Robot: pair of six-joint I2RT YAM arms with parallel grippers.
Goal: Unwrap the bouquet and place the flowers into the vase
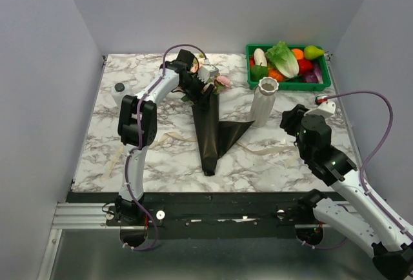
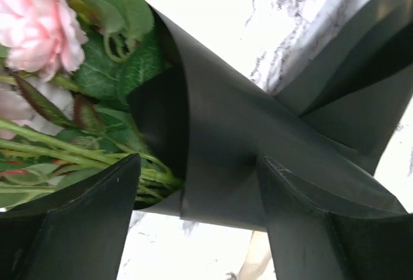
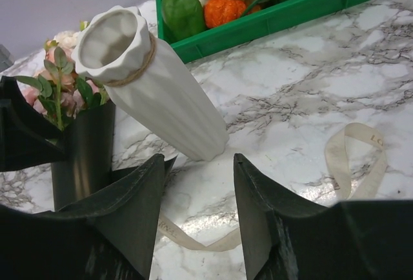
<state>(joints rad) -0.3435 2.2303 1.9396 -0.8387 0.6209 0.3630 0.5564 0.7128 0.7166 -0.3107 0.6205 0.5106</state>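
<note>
The bouquet lies on the marble, its black paper [image 1: 210, 131] partly spread open toward the vase. Pink flowers [image 1: 222, 81] stick out at its far end. My left gripper [image 1: 205, 90] is down over that end. In the left wrist view my left gripper [image 2: 199, 160] is open, with the paper's curled edge [image 2: 219, 164] and green stems [image 2: 77, 154] between its fingers, and a pink rose [image 2: 35, 25] beyond. The white ribbed vase [image 1: 263, 102] stands upright to the right of the paper. My right gripper [image 1: 287, 117] sits just right of it, open and empty [image 3: 197, 157], facing the vase [image 3: 155, 93].
A green crate [image 1: 322, 81] of vegetables stands at the back right, behind the vase. Cream ribbon [image 3: 352, 157] lies loose on the marble in front of the right gripper. A small bottle with a dark cap [image 1: 119, 90] stands at the left edge.
</note>
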